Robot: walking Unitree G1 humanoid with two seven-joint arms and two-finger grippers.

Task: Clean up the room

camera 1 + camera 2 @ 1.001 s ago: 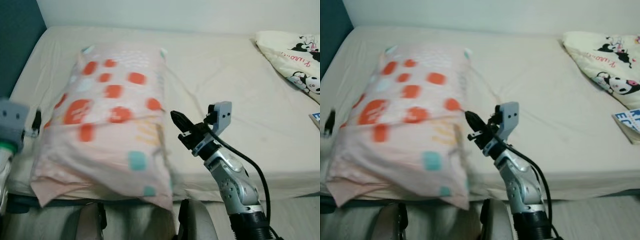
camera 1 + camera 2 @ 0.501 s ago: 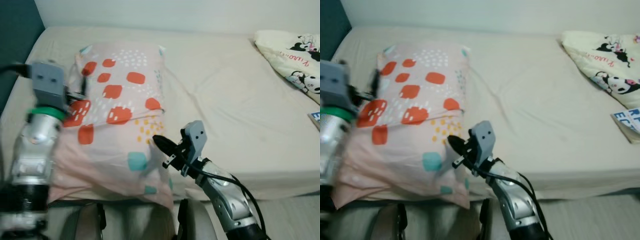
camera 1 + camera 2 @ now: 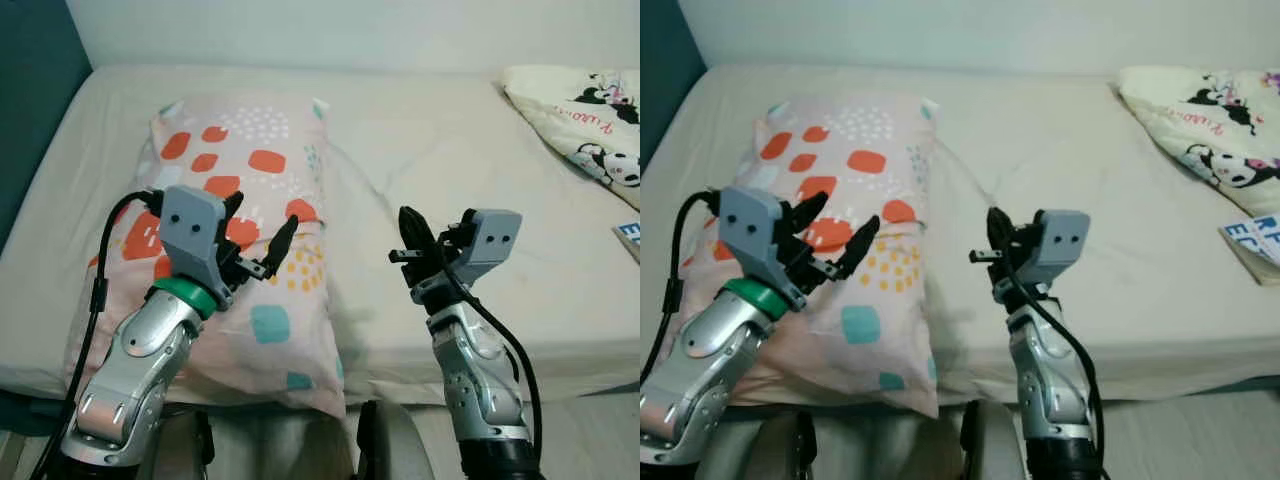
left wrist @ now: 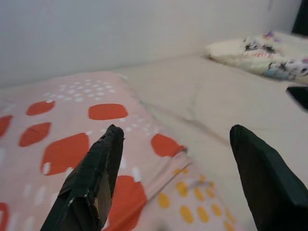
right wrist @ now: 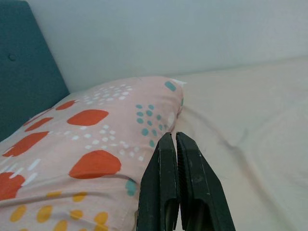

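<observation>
Pink pillow (image 3: 235, 235) lies near the bed's (image 3: 470, 150) left edge, soft and light. Left hand (image 3: 258, 238) hovers wide open above it, empty; right hand (image 3: 412, 232) is pinched closed, empty. Grab a corner.

A pale pink pillow (image 3: 235, 190) printed with orange-red blotches, teal squares, yellow dots and white flecks lies flat on the cream bed sheet (image 3: 470, 160), its long side running from the near mattress edge toward the wall. It sits directly beneath and ahead of the wide-spread fingers of the left gripper (image 3: 258, 235), and just beside the pressed-together fingers of the right gripper (image 3: 412, 232), off toward the robot's left. Its near end droops slightly over the mattress edge.
</observation>
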